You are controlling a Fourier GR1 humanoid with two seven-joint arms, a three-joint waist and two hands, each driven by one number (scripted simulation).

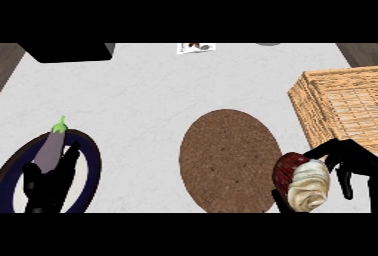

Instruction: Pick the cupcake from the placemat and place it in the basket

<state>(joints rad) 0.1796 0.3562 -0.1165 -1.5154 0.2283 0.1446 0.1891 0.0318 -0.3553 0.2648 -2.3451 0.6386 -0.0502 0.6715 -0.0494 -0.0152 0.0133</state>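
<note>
Over at the far left, my left hand (pixel 46 186) rests with its fingers (pixel 71 156) straight and pointing up, holding nothing, low in the view. It lies in front of a dark plate with a blue rim (pixel 94 159), and an eggplant (pixel 50 148) lies on that plate, its pale purple body running up to a green stem; my fingers overlap its lower end in the view, though I cannot tell whether they touch it. Above, at the upper left of the white desk (pixel 148 90), sits a black boxy object (pixel 66 51). Further along the top edge, near the middle, a small flat item with dark marks (pixel 196 47) lies on the desk, too small for me to make out.

In the middle sits the round brown placemat (pixel 230 161), with nothing on it. Just past its right edge, my right hand (pixel 351 159) holds the cupcake (pixel 301 180): my fingers curl round it from the right and behind, and my thumb shows below it. The cupcake is tipped on its side, its red wrapper toward the placemat and its cream frosting toward the lower right. It is off the placemat, beside it. Up and to the right stands the woven basket (pixel 325 97), its near corner just above my right hand, and the cupcake is not in it.
</note>
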